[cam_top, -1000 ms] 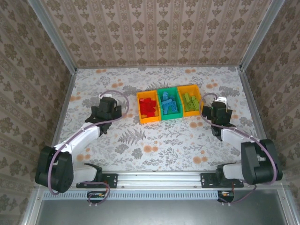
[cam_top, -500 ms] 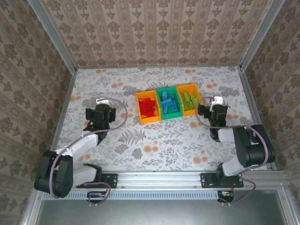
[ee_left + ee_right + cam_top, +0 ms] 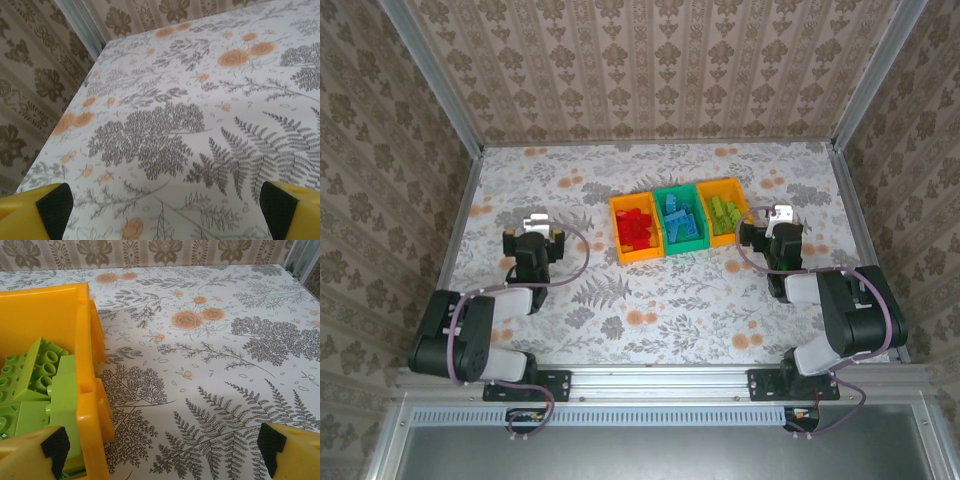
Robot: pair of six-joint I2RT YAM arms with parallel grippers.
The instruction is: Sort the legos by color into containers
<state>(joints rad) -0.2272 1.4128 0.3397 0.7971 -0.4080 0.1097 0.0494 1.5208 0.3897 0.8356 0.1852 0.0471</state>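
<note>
I see left end effector (image 3: 165, 205) and right end effector (image 3: 162, 445) spread, empty; binned lime legos (image 3: 35, 380) lie just left of the right one.

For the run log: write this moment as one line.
red legos: left orange bin; blue legos: green bin; lime legos: right orange bin; left claw: open, empty; right claw: open, empty
</note>
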